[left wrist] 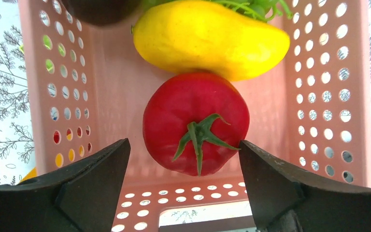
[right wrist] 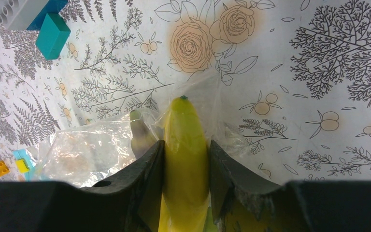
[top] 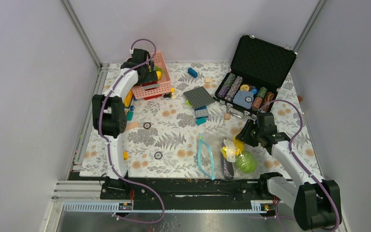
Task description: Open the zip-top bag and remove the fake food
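- Zip-top bag (right wrist: 87,150): the right gripper (right wrist: 186,147) is clenched on a yellow banana (right wrist: 183,121), with crinkled film bunched around its fingers.
- The bag looks thin, limp and slippery, so it will probably drag along; pinch the blue zipper strip (top: 205,157) instead.
- It lies near-right on the table (top: 174,140).
- The left gripper (left wrist: 183,145) hangs spread over a tomato (left wrist: 195,121) in the pink basket (left wrist: 319,96).

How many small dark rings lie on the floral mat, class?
2: far ring right of the left arm's elbow; near ring closer to the front. Others may be hidden.
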`<control>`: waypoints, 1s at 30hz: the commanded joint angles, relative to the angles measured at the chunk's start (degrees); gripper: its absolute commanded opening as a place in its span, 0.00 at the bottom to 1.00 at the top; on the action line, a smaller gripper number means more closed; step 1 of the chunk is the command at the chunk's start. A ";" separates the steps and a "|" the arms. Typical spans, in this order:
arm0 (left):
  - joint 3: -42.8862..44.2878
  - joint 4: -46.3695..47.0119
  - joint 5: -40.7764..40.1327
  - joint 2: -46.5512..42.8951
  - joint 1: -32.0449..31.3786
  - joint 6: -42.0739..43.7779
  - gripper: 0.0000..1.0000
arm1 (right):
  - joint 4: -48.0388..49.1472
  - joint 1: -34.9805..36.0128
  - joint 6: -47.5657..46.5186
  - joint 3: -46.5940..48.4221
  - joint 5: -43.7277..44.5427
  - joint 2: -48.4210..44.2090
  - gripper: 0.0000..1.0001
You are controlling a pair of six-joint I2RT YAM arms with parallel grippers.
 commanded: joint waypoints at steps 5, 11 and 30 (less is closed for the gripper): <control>-2.09 -1.58 3.59 -3.17 0.27 1.88 0.74 | 0.72 0.35 -0.57 -0.30 -0.74 -1.62 0.00; -2.86 -4.66 5.09 -5.52 -1.72 3.62 0.73 | 0.51 0.33 -0.37 -0.62 -0.86 -2.31 0.00; -22.33 -8.62 -2.34 -19.06 -12.63 1.23 0.72 | -0.06 0.32 0.99 -1.79 -2.01 -5.60 0.00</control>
